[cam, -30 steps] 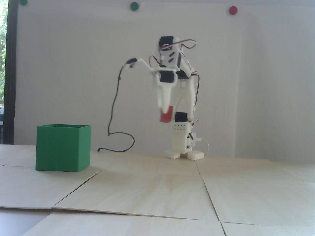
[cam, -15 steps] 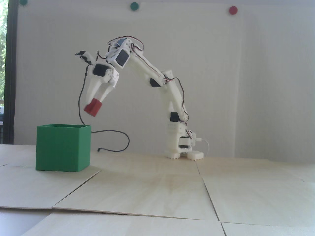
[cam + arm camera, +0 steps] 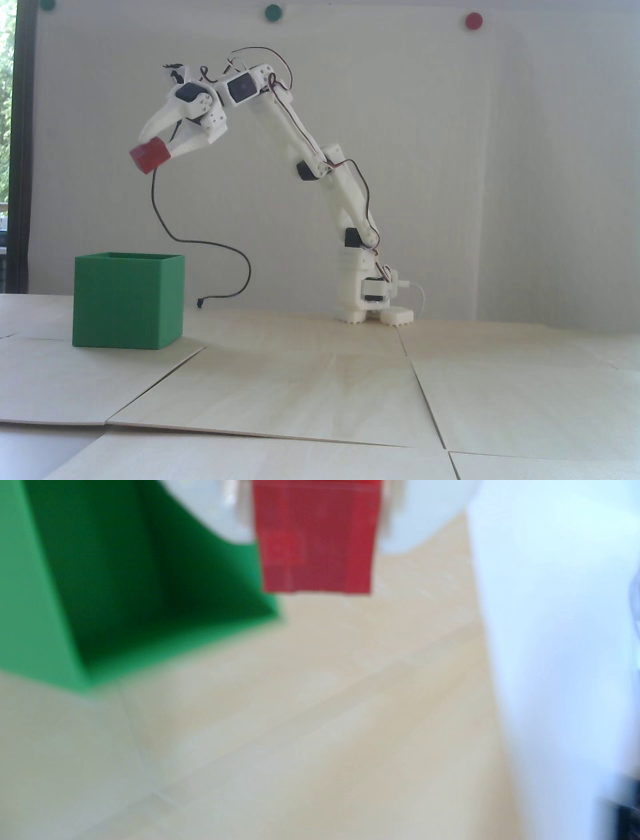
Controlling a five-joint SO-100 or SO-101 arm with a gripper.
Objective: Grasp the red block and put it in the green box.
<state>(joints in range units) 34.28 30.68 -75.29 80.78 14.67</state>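
Swung leftward and raised in about 2 seconds: gripper (image 3: 154, 146) clamped on red block (image 3: 148, 155), now high above green box (image 3: 128, 300) (opening visible from wrist view); release probably next.

Two green wall dots (image 3: 273, 12) and a red wall dot (image 3: 473, 20) sit above pale wooden floor panels (image 3: 320, 390).

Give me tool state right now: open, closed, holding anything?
Tool: closed on the red block, held in the air above the green box, not yet inside it.
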